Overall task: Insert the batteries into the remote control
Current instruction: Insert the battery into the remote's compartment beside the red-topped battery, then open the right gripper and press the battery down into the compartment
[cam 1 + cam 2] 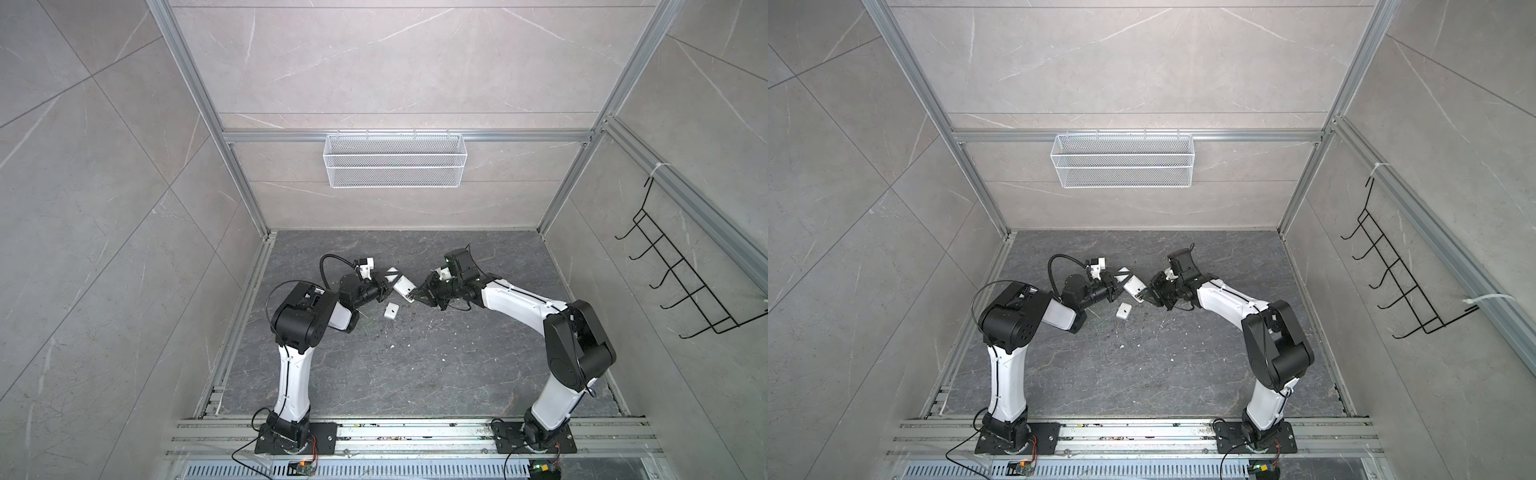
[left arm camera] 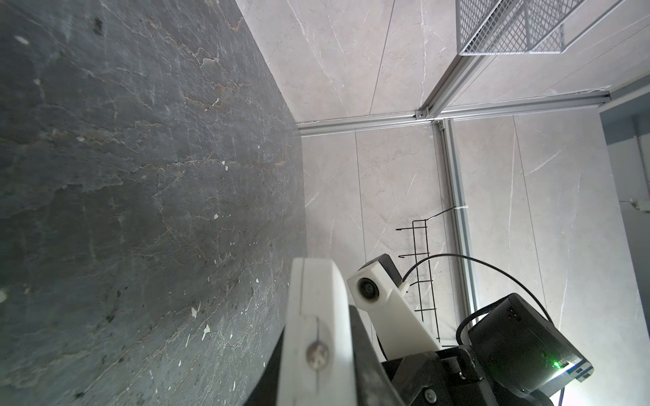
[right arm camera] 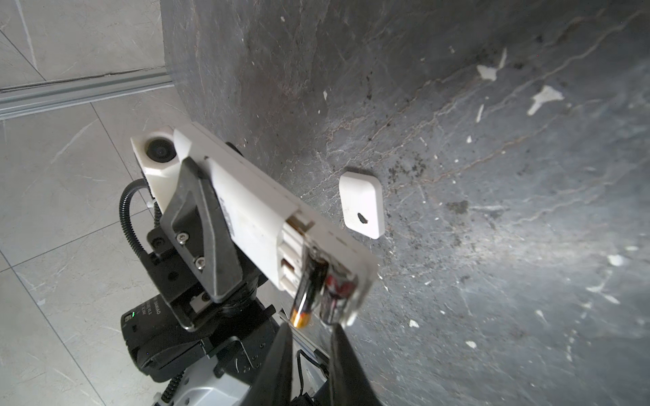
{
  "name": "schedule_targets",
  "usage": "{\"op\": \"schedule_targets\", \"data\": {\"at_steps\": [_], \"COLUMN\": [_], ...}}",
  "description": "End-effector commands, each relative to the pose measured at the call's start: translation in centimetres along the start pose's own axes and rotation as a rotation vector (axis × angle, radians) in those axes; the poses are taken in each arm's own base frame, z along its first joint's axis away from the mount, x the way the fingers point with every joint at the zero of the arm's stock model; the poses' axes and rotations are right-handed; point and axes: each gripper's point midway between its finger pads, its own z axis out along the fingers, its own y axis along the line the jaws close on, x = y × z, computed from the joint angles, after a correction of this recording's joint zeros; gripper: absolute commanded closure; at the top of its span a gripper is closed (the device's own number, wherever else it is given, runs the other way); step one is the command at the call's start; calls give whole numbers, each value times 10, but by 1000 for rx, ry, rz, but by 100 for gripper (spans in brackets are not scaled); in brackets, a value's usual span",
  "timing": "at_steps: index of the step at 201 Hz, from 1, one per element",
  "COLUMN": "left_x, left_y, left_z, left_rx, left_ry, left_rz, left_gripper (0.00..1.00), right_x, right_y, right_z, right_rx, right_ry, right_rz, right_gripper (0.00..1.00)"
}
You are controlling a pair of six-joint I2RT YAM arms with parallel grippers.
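My left gripper (image 1: 384, 289) is shut on the white remote control (image 1: 404, 286) and holds it off the dark table, back side up. In the right wrist view the remote control (image 3: 253, 211) has its end compartment uncovered, with the two batteries in it. One battery (image 3: 304, 291) tilts out with its copper-orange end free; the other battery (image 3: 337, 288) lies beside it. My right gripper (image 3: 311, 332) is at that end, jaws slightly apart, nothing between them. In the left wrist view the remote control (image 2: 313, 291) shows edge-on in the left gripper (image 2: 316, 355).
The small white cover plate (image 1: 391, 311) lies on the table just in front of the remote, also seen as the cover plate (image 3: 362, 202). White specks dot the dark surface. A wire basket (image 1: 394, 160) hangs on the back wall; a black hook rack (image 1: 681, 266) on the right wall.
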Motion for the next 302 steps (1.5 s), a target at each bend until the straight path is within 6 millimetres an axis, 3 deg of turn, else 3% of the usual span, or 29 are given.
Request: {"op": "schedule_targets", "data": {"at_steps": [1,20,44,56,77,103,138,182,242,302], "left_x": [-7,-4,-1,0,4,8,11,12,13,12], "left_y": [-22,-21,-18,-18,-24,-32,-41,-53,-53,-57], "left_z": [-4,-9,-15,-17,-20,-25,-30,-32,-34,-34], "left_rx": [71,64,54,53,60,70,79,98,94,101], "left_ry": [-12,-5,8,22,52,63,60,67,66,62], "left_rz": [-2,-21,-65,-95,-115,-131,-145,-149,-152,-193], "left_gripper": [100,100,100,100,100,100,100,100,100,100], "right_x": [3,5,7,7,4,1,1,24,29,26], "right_y": [11,19,44,49,44,39,41,46,53,47], "right_z": [-15,-23,-40,-47,-50,-39,-23,0,-2,5], "right_rx": [-2,-4,-42,-25,24,35,22,60,40,56], "right_ry": [-11,-18,-51,-93,-127,-119,-104,-63,-78,-70], "right_rz": [-59,-135,-378,-537,-713,-786,-809,-901,-915,-916], "right_gripper": [78,77,71,62,35,22,21,20,22,25]}}
